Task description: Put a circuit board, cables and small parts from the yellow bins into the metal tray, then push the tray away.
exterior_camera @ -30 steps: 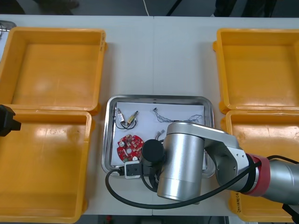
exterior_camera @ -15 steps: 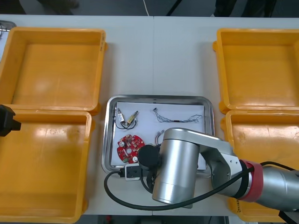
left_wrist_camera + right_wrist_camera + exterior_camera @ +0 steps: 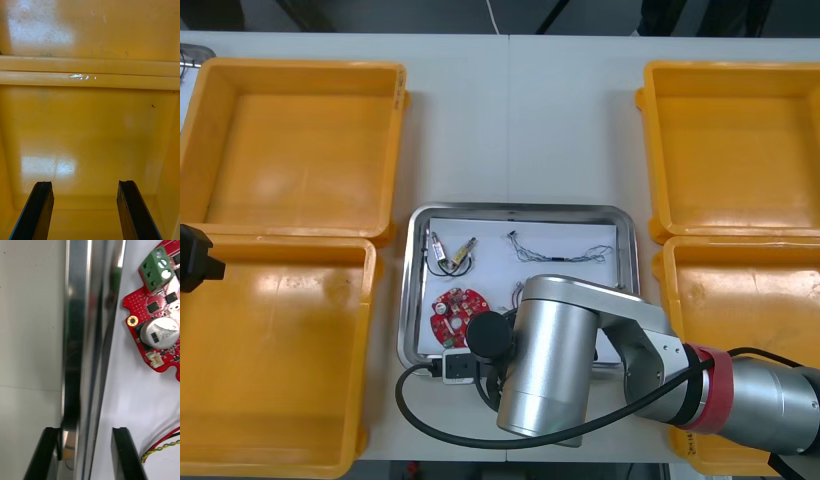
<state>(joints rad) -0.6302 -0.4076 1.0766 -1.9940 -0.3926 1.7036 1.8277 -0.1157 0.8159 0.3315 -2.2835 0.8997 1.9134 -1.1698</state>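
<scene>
- No word, number, brand or sign can be read on anything here.
- The nearest thing to writing is on the round red circuit board (image 3: pixel 140 302): the silver can (image 3: pixel 161 333) mounted on it carries faint dark marks on its top, too blurred to make out.
- Beside that can, the board's small black chips (image 3: pixel 152 306) have plain tops with no legible print.

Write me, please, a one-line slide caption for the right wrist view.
Right gripper, open, straddles the rim of the metal tray, beside the red circuit board and red and yellow cable.
</scene>
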